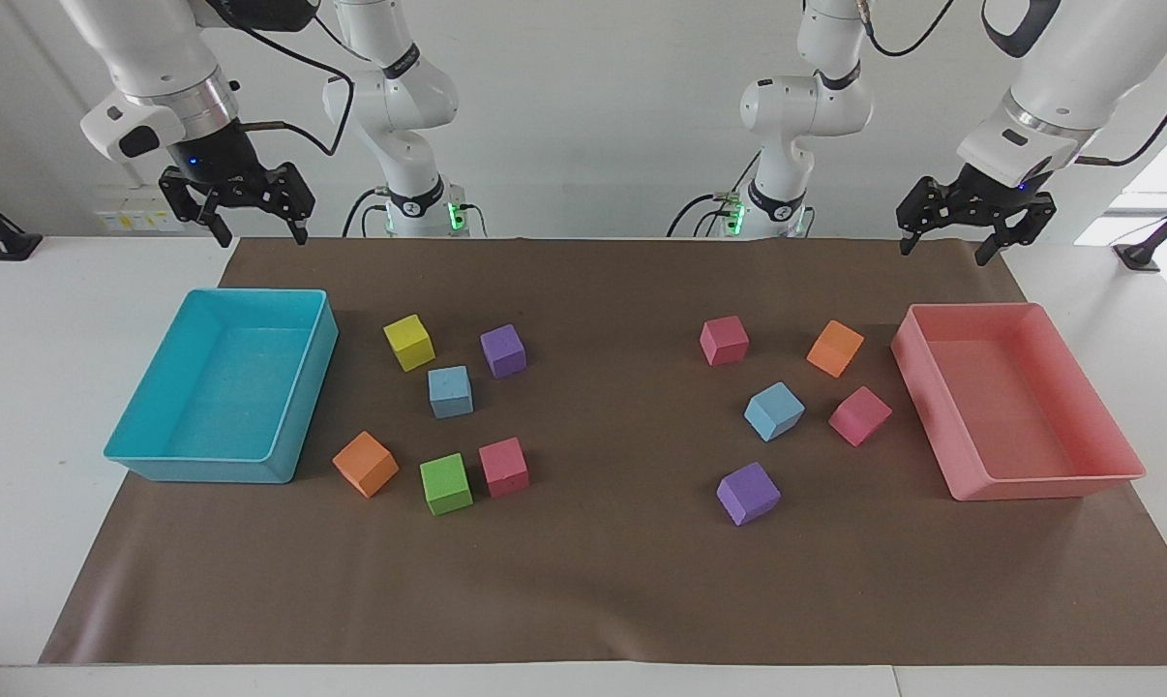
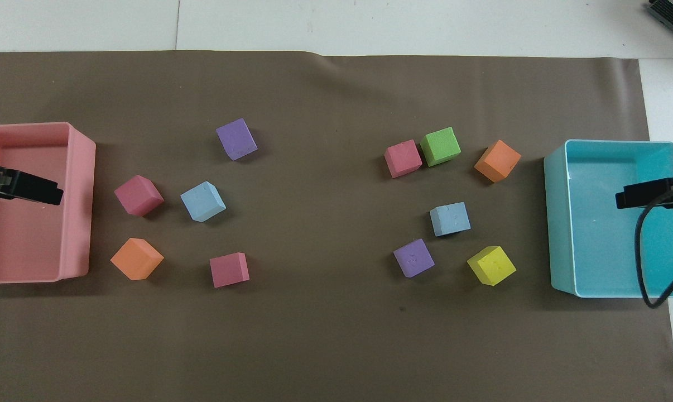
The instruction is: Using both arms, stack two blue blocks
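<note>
Handling: the two blue blocks look like light foam, a little soft, matte and not slippery; I judge a gentle squeeze is enough, too much force may dent them.
Where to hold: on two parallel side faces, near the middle height, so the top and bottom stay free for stacking.
Look: small sky-blue cubes, same size as the other cubes around them, edges clean.
First blue block (image 1: pixel 450 391): flat on the surface, well below and inward of the right jaws, between a yellow cube (image 1: pixel 409 342), a purple cube (image 1: pixel 503 350) and a green cube (image 1: pixel 446 483), touching none.
Second blue block (image 1: pixel 774 410): flat on the surface, turned at an angle, well below and inward of the left jaws, just beside a pink cube (image 1: pixel 859 415).
Right gripper (image 1: pixel 250 215): hangs high over the cyan tray (image 1: pixel 301 402), jaws wide and holding nothing.
Left gripper (image 1: pixel 971 230): hangs high over the pink tray (image 1: pixel 935 426), jaws wide and holding nothing.
Progress: stacking is not yet begun, both blocks lie well apart.
</note>
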Tool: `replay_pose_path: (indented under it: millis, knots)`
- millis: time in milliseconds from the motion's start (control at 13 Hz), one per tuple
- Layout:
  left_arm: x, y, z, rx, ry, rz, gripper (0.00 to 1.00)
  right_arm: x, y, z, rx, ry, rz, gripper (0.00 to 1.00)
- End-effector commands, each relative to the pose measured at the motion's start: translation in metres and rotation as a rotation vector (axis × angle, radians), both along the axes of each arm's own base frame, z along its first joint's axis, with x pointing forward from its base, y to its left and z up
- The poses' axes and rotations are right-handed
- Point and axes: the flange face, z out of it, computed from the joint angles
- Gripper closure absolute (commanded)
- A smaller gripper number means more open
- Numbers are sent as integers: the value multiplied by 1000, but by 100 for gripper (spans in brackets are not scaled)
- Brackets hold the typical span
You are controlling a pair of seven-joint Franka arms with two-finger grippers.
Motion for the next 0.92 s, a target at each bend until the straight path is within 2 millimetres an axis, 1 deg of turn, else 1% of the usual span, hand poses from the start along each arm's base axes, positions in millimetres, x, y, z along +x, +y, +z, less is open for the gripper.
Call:
replay_pose_path:
  millis: [0, 536, 690, 843]
  knots:
    - [-7, 0, 2, 21, -12, -3, 0, -1, -3, -2, -24, -3, -14, 0]
    - [-7, -2, 2, 21, -11, -3, 0, 0, 0, -1, -25, -11, -11, 0]
    - [-7, -4, 2, 20, -11, -8, 0, -1, -2, -3, -25, -6, -14, 0]
    - [-7, -4, 2, 20, -9, -8, 0, 0, -4, -1, -20, -11, -20, 0]
